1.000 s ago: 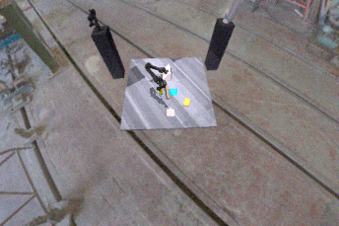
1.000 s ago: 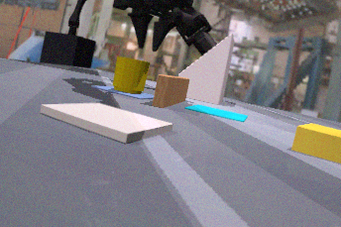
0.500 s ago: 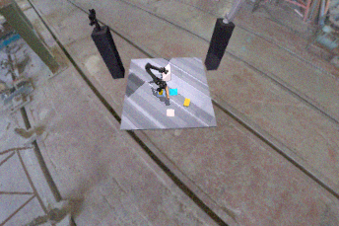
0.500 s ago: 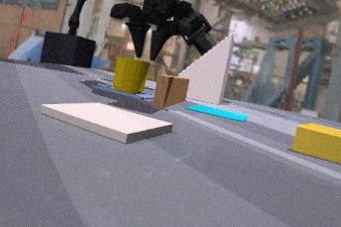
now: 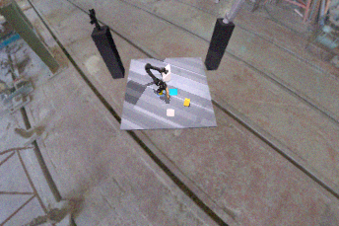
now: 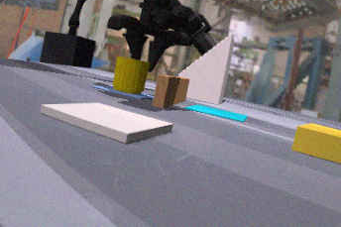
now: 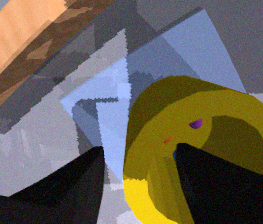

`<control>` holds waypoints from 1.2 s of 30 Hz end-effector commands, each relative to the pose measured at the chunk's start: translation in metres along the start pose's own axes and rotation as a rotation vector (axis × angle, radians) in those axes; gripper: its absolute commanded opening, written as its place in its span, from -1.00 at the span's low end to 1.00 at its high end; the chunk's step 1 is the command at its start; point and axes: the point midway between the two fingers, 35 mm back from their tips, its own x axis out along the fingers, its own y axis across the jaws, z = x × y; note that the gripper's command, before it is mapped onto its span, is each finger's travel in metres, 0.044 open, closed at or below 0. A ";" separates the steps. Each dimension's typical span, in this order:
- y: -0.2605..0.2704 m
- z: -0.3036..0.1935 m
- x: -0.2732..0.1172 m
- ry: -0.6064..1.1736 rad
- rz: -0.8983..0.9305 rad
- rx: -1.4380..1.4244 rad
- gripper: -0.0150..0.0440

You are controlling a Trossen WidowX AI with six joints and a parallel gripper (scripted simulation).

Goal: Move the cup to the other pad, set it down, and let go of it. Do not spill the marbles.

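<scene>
A yellow cup (image 6: 130, 75) (image 7: 141, 195) stands upright on the blue pad (image 6: 101, 87) (image 7: 211, 50). In the wrist view a purple marble (image 7: 196, 123) and a small part of a red one (image 7: 167, 139) show inside it; a blue one is almost hidden behind a finger. The cyan pad (image 5: 173, 92) (image 6: 216, 113) lies bare, on the other side of the wooden block. My gripper (image 6: 144, 64) (image 7: 140, 154) is partly open and holds nothing. Its fingers point down at the cup's rim: in the wrist view one is over the cup's mouth, the other outside the wall.
A wooden block (image 6: 164, 92) (image 7: 31, 30) stands between the two pads. A white slab (image 5: 170, 113) (image 6: 99, 119) lies nearer the exterior camera. A white wedge (image 5: 167, 73) (image 6: 213, 77) stands behind the cyan pad. A yellow block (image 5: 186, 102) (image 6: 319, 142) lies off to the side.
</scene>
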 end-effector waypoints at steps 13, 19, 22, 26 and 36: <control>0.003 -0.003 0.019 0.014 0.002 -0.013 0.07; 0.002 -0.003 0.018 0.006 0.001 -0.003 -0.02; 0.002 -0.003 0.018 0.006 0.001 -0.003 -0.09; 0.002 -0.003 0.018 0.006 0.001 -0.003 -0.18; 0.002 -0.003 0.018 0.006 0.001 -0.003 -0.40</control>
